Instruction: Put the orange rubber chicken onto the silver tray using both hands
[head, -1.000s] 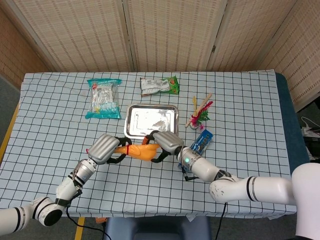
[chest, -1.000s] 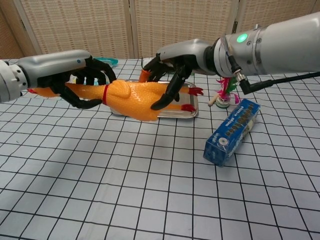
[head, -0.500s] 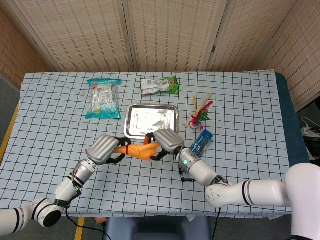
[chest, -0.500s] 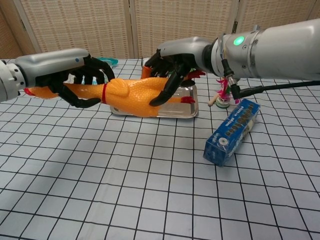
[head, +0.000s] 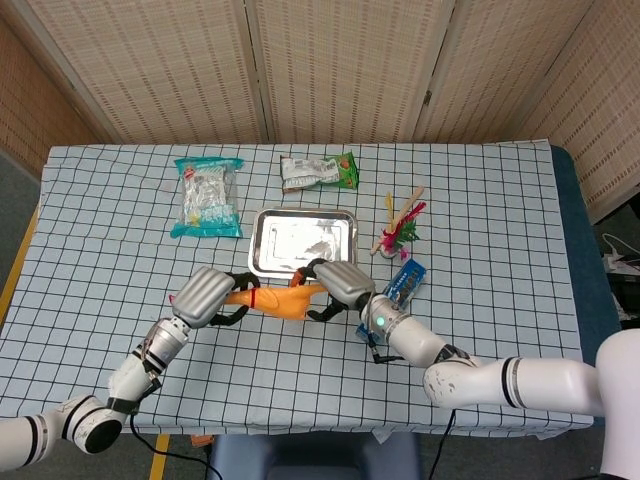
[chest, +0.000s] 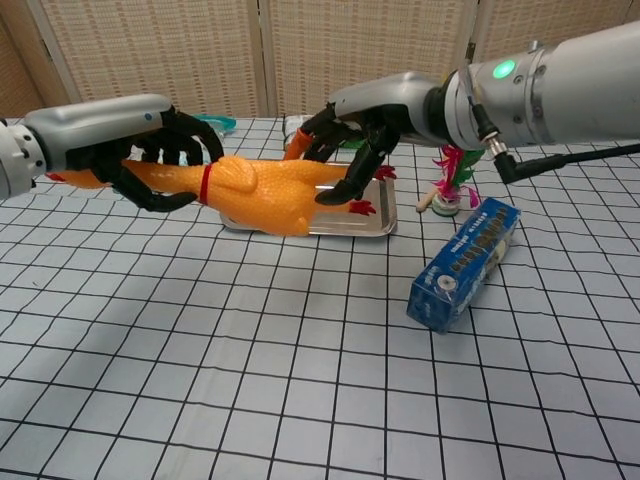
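Only the left robot hand held the orange rubber chicken (chest: 262, 192) clear of the bench (chest: 250, 380), just in front of the silver tray (head: 303, 239), in the moment pictured. The left robot hand (chest: 150, 160) had its dark fingers (chest: 185, 150) wrapped around the chicken's neck, beside the red collar, with the head poking out past the wrist on the side away from the tray. The right robot hand (chest: 365, 130) was letting go of the body at the tail end, its fingers opening over the top and down the near side, the red feet hanging above the tray's front rim. The chicken lay roughly level along the tray's near edge. A blue box (chest: 463, 263) rested on the checked cloth to the right of the tray, nearer the robot, with a pink-and-green feathered toy (head: 401, 226) just beyond the box. Behind the tray lay a green snack packet (head: 320, 171), and a teal bag (head: 207, 196) sat to the tray's left.
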